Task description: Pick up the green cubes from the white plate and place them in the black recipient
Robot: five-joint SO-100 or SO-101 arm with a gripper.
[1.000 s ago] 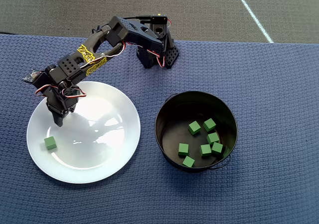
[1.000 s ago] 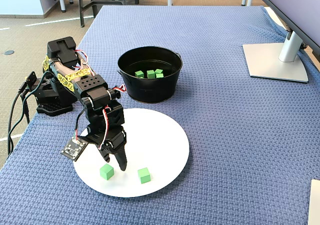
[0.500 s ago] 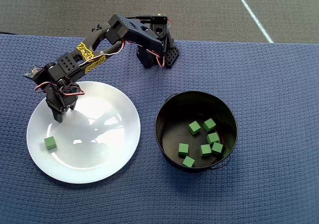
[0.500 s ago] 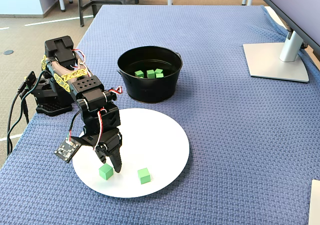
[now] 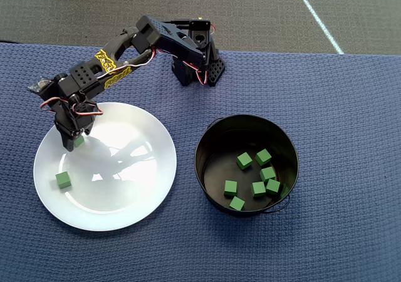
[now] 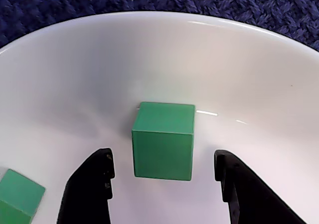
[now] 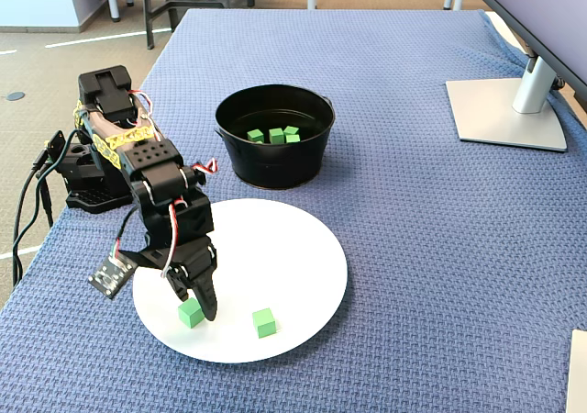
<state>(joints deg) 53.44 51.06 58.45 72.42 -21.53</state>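
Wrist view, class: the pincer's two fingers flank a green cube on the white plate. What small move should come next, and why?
Probably close the pincer. The green cube sits centred between the open fingers, apart from both, resting on the white plate, so it seems lined up for a grasp.

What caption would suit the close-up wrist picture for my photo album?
Open black gripper straddling a small matte green cube on the glossy white plate, a second green cube at lower left.
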